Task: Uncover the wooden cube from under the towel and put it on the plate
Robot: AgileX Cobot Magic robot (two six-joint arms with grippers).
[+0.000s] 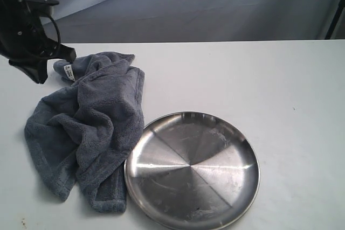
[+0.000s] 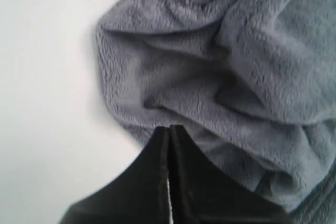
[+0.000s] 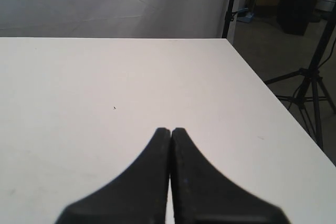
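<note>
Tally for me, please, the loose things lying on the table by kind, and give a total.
Towel, blue-grey: 1
Plate, shiny steel: 1
Total: 2

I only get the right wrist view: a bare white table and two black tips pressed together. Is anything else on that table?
Observer: Yes, a crumpled towel lies on the left side in the exterior view.
Operator: Is anything next to it?
Observer: A steel plate sits just right of the towel, with nothing on it.
Operator: And what is the other arm doing?
Observer: The left end effector is shut, its tip by the towel's edge.
</note>
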